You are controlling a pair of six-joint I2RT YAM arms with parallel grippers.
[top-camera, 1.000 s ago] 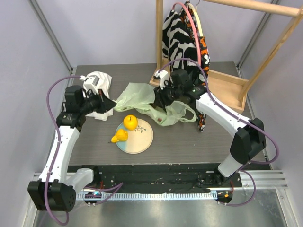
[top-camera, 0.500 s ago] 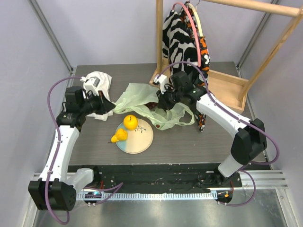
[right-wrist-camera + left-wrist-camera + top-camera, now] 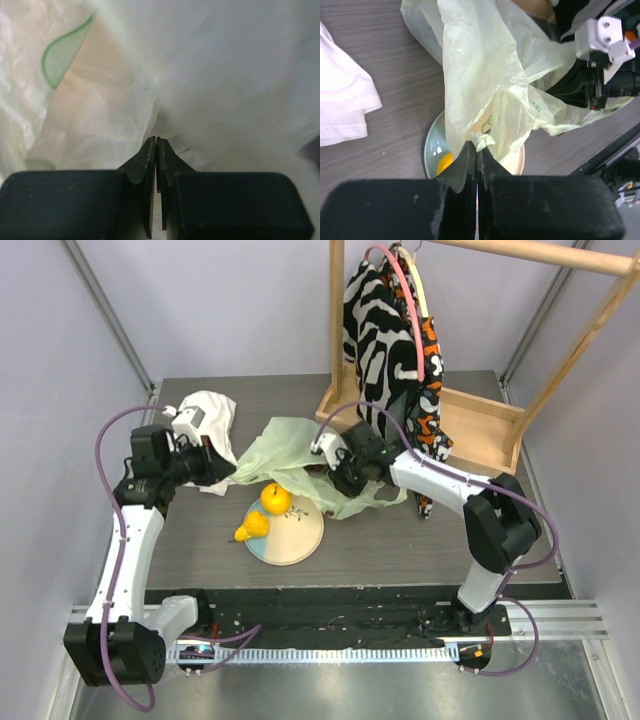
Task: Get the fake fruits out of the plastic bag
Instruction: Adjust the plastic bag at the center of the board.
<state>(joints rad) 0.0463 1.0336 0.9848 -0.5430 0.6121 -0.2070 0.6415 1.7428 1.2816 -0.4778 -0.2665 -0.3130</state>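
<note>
The left arm (image 3: 125, 558) and the right arm (image 3: 445, 478) were built of smooth white links with round black joints between them. A thin purple cable (image 3: 98, 452) ran in loose loops along each arm. The fingers (image 3: 462, 167) of the left gripper (image 3: 476, 148) and of the right gripper (image 3: 156, 142) were matt black wedges on blocky black bodies.

Near the front edge, left of centre: plate (image 3: 303, 542), with pear (image 3: 254, 528) on its left side and round fruit (image 3: 276, 498) behind that, at the rear rim. Just behind the plate, mid-table: plastic bag (image 3: 285, 445). Toward the rear-left corner: cloth (image 3: 212, 412). At the rear-right corner: rack (image 3: 480, 425), garment (image 3: 385, 320) hung on it.
</note>
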